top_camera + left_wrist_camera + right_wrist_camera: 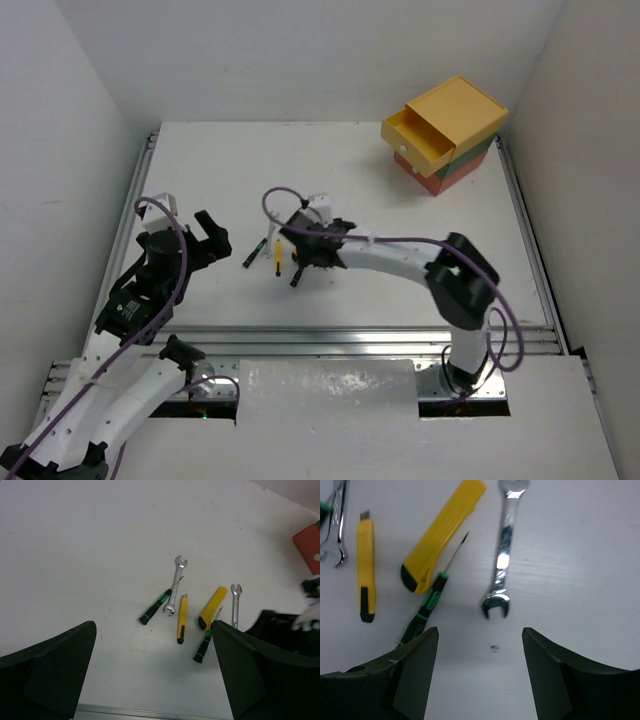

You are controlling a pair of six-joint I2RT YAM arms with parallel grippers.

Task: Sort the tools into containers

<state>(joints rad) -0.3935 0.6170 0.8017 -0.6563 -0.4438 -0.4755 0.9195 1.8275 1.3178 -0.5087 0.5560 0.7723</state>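
Right claw (480,635) spread wide, empty — just short of a silver wrench (502,555) on the table (585,555). Left claw (154,627) fully open, holding nothing. Yellow drawer (425,135) stands open.

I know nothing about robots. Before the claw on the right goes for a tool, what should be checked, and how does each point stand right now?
1. Right claw open with nothing in it: ok.
2. A tool free to grab: the silver wrench lies just ahead of that claw, touching nothing else: ok.
3. Yellow drawer pulled out: ok.
4. Green drawer and red drawer pulled out: not ok, both look shut.
5. Left claw open, empty and well apart from the wrench: ok.
6. Room inside the yellow drawer: cannot tell.
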